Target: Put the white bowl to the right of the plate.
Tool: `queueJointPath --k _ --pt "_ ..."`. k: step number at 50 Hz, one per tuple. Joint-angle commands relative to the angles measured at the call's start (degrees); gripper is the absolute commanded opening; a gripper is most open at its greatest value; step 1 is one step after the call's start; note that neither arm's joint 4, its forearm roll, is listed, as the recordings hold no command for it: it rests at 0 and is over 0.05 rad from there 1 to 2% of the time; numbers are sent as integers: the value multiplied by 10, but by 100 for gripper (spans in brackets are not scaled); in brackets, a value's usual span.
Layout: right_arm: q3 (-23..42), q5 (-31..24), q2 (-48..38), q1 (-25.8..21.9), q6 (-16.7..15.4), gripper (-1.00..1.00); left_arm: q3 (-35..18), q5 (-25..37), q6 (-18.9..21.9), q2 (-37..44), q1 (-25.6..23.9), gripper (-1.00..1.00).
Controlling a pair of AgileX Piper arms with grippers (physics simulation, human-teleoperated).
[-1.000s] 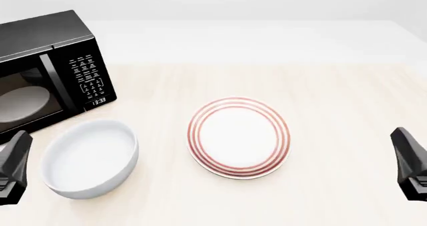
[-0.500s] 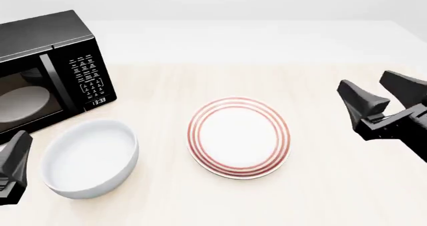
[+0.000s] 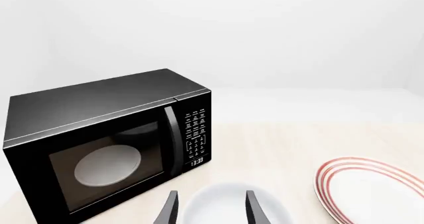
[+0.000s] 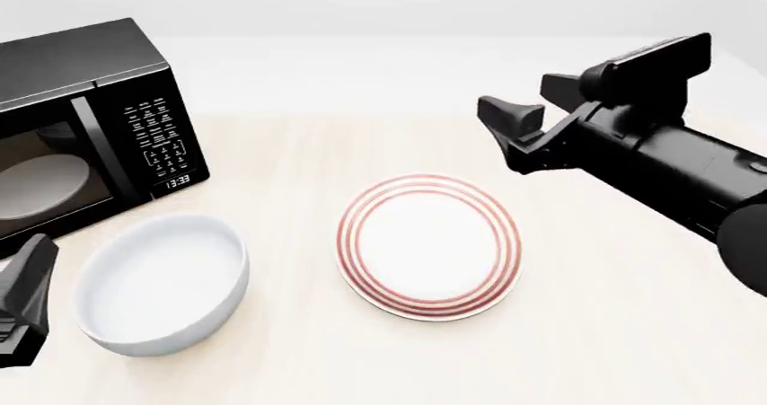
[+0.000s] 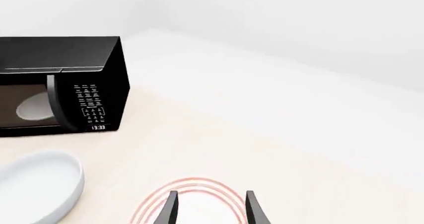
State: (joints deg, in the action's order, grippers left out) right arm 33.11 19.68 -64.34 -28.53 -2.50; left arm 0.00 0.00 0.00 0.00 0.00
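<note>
Clearly the task has barely begun. On the pale wooden surface (image 4: pixel 599 333), the glossy white deep round bowl (image 4: pixel 162 284) sits to the left of the flat round white plate with three thin red rings (image 4: pixel 429 246), near it but not touching, so it is on the wrong side. Nothing holds the bowl.

At the far left stands a black microwave oven (image 4: pixel 90 127), its door shut, a pale turntable disc visible through the glass.

The right end effector (image 4: pixel 527 109) hovers above the surface beyond the plate's far right edge, jaws spread wide and empty. The left end effector (image 3: pixel 208 209) sits low at the near left corner beside the bowl, its two fingers apart and empty, with the bowl visible between them.

Everything remains: grasping the bowl, carrying it past the plate, and setting it down on the plate's right.
</note>
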Motion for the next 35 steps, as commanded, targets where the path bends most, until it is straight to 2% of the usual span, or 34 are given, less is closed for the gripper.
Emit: queueJointPath --k 1,6,20,35 --pt "81 -18 -87 -44 2 100 0 0 0 0 0 100" --pt "120 -31 -134 -60 11 100 0 0 0 0 0 100" --pt "216 -68 -234 -118 9 100 0 0 0 0 0 100" --pt "302 -105 -307 -163 12 100 0 0 0 0 0 100"
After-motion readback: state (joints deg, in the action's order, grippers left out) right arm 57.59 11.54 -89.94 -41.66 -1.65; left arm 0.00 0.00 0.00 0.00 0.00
